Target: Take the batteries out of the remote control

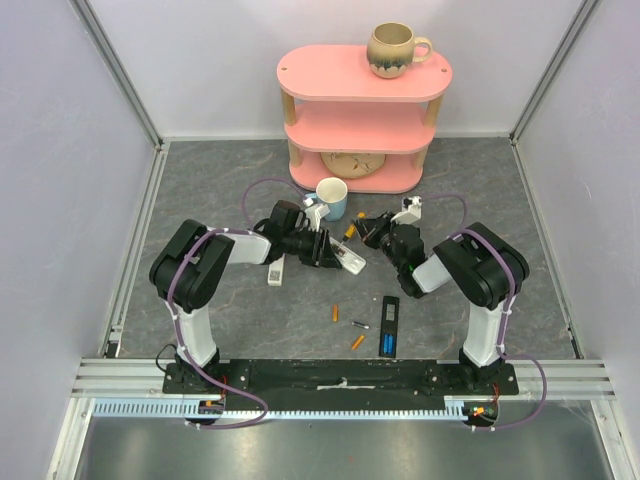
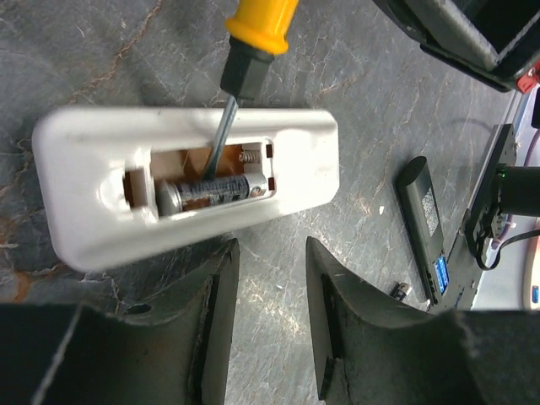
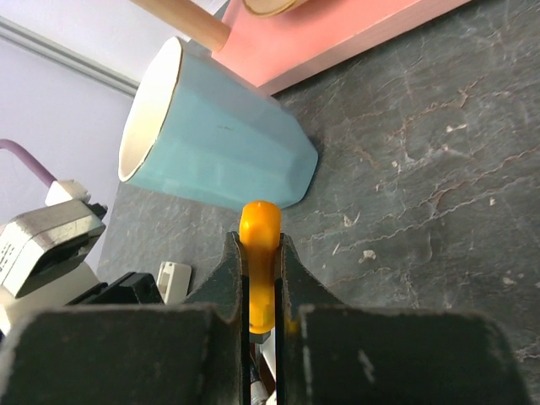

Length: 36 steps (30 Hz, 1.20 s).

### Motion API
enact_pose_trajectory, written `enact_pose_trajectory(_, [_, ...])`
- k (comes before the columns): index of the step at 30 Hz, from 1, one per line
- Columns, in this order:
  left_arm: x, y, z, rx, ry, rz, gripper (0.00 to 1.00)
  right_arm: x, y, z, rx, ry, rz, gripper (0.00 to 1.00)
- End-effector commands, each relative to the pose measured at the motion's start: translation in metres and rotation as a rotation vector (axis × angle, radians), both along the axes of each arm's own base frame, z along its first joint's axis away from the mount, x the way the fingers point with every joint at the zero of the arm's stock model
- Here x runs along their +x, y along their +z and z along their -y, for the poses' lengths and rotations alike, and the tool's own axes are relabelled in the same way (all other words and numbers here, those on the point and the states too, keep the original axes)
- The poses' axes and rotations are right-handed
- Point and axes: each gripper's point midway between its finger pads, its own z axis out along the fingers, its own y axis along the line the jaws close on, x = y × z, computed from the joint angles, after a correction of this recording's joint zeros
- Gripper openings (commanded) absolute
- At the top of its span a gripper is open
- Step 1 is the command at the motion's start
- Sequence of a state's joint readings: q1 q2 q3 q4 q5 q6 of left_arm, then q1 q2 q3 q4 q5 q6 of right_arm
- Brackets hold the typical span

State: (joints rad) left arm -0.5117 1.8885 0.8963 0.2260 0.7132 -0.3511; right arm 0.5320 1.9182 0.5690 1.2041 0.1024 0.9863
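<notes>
The white remote [image 2: 181,160] lies back-up with its battery bay open. One silvery-grey battery [image 2: 207,191] sits in the bay. My right gripper [image 3: 260,240] is shut on the orange handle of a screwdriver [image 3: 259,253]. The screwdriver's shaft [image 2: 221,139] reaches into the bay beside the battery. My left gripper [image 2: 270,253] is open and empty, its fingers just at the remote's near edge. In the top view both grippers, left [image 1: 322,250] and right [image 1: 372,232], meet over the remote [image 1: 347,261]. Loose batteries lie on the table: orange ones [image 1: 336,313] [image 1: 358,342] and a dark one [image 1: 358,325].
A black remote [image 1: 389,313] lies right of the loose batteries and shows in the left wrist view [image 2: 424,224]. A white cover [image 1: 277,272] lies to the left. A blue mug [image 1: 332,198] stands behind the grippers before a pink shelf [image 1: 360,110] with a beige mug [image 1: 393,50].
</notes>
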Motion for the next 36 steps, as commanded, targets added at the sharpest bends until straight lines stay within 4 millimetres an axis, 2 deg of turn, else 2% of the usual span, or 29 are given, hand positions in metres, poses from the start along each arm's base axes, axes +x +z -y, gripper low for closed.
enact_pose_trajectory(1, [0.012, 0.001, -0.005, 0.022, 0.041, 0.003, 0.44, -0.010, 0.002, -0.008, 0.048, 0.045, -0.008, 0.00])
enact_pose_trajectory(12, [0.022, 0.010, -0.020, 0.021, 0.110, 0.045, 0.47, -0.015, 0.021, -0.005, 0.001, 0.061, 0.041, 0.00])
enact_pose_trajectory(16, [0.025, 0.013, -0.027, 0.013, 0.142, 0.054, 0.50, -0.016, 0.025, -0.011, 0.000, 0.083, 0.052, 0.00])
enact_pose_trajectory(25, [0.026, 0.024, -0.033, -0.032, 0.168, 0.089, 0.56, -0.016, 0.021, -0.024, -0.008, 0.115, 0.050, 0.00])
enact_pose_trajectory(26, [0.028, 0.030, -0.032, -0.046, 0.169, 0.112, 0.57, -0.016, 0.021, -0.025, -0.010, 0.118, 0.049, 0.00])
enact_pose_trajectory(30, [0.028, 0.039, -0.034, -0.070, 0.176, 0.142, 0.58, -0.015, 0.025, -0.026, -0.015, 0.116, 0.058, 0.00])
enact_pose_trajectory(36, [0.027, 0.041, -0.036, -0.083, 0.182, 0.146, 0.59, -0.012, 0.030, -0.022, -0.084, 0.068, 0.070, 0.00])
